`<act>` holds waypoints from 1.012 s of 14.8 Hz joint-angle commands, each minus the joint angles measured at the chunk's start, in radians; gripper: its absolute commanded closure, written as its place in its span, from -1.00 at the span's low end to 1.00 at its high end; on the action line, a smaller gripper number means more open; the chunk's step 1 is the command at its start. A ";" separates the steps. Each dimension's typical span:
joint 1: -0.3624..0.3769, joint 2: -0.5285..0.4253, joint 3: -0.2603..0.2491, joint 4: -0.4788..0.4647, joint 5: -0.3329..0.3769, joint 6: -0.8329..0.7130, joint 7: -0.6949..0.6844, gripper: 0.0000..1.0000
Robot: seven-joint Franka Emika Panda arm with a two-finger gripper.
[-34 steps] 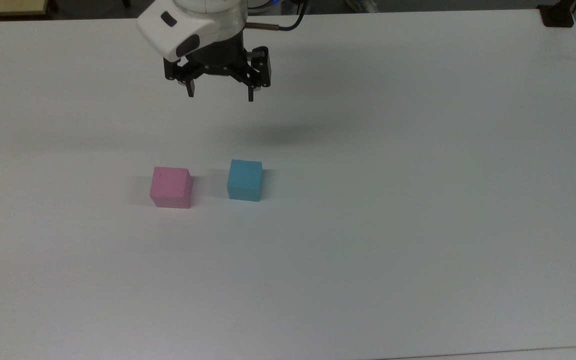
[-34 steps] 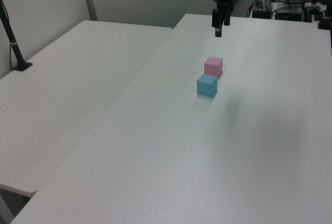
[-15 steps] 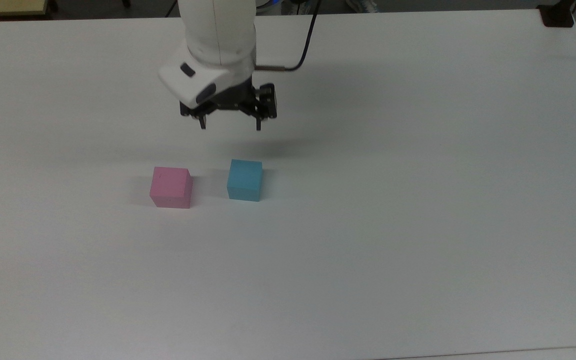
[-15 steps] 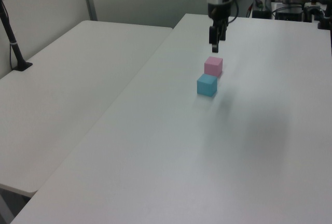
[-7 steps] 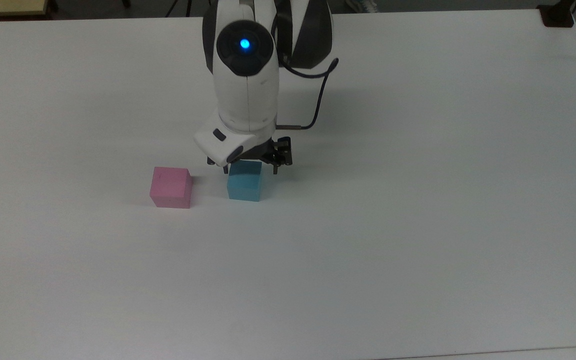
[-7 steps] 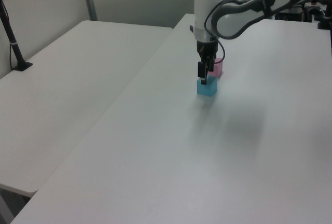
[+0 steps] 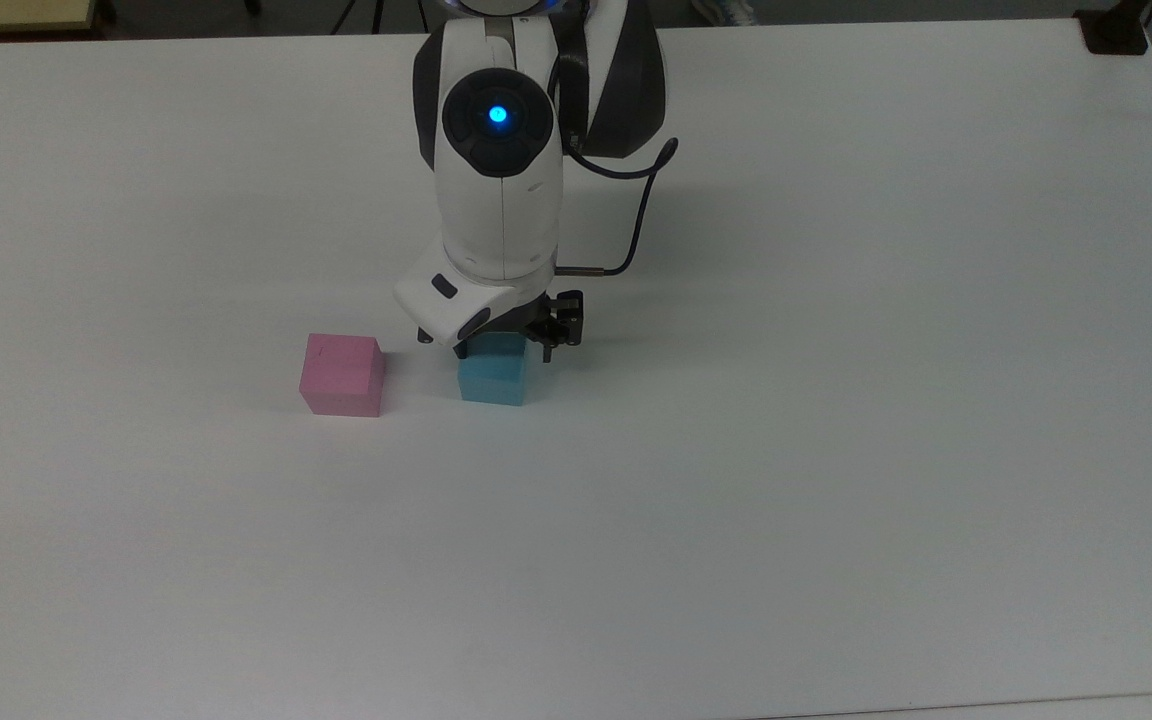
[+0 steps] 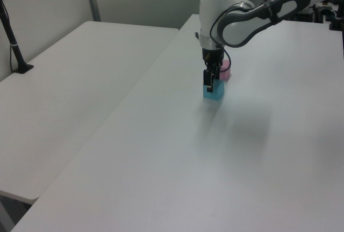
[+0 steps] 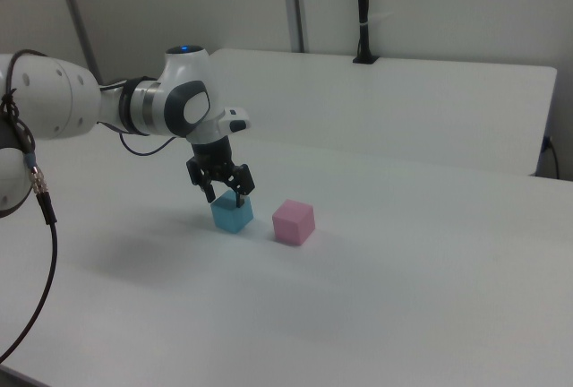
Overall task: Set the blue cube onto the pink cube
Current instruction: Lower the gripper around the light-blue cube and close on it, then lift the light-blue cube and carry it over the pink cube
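Observation:
The blue cube (image 7: 493, 385) (image 8: 213, 93) (image 9: 233, 217) rests on the white table (image 7: 836, 420). About one cube's width to the top view's left of it sits the pink cube (image 7: 341, 375) (image 9: 294, 220). In the left view the pink cube (image 8: 226, 73) is partly hidden behind the arm. My gripper (image 7: 504, 352) (image 8: 208, 84) (image 9: 226, 197) points straight down over the blue cube and is open. One finger stands on each side of the cube's upper part. The wrist covers only the far edge of the blue cube's top face in the top view.
A black clamp (image 7: 1116, 30) sits at the table's far right corner in the top view. A second white table (image 8: 64, 98) adjoins on the left view's left, with a black post (image 8: 16, 55) (image 9: 363, 11) on it. The arm's cable (image 7: 636, 230) hangs beside the wrist.
The gripper came from high at the table's far side toward the blue cube and dropped. In the last half second it sank a little further around the cube's top.

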 commanded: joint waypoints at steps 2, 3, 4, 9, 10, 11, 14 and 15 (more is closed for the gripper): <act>-0.005 -0.022 -0.001 -0.009 -0.004 0.007 0.012 -1.00; -0.008 -0.029 -0.001 -0.005 -0.004 -0.014 0.012 -1.00; -0.010 -0.030 -0.001 -0.002 -0.003 -0.037 0.009 -1.00; -0.018 -0.016 -0.001 -0.008 -0.004 -0.030 0.009 -1.00; -0.018 -0.007 -0.001 -0.009 -0.006 -0.027 0.009 -1.00; -0.018 0.001 -0.001 -0.009 -0.007 -0.025 0.008 -0.86; -0.018 0.001 -0.001 -0.008 -0.007 -0.025 0.006 -0.02; -0.019 -0.003 -0.003 -0.005 -0.007 -0.027 0.003 0.15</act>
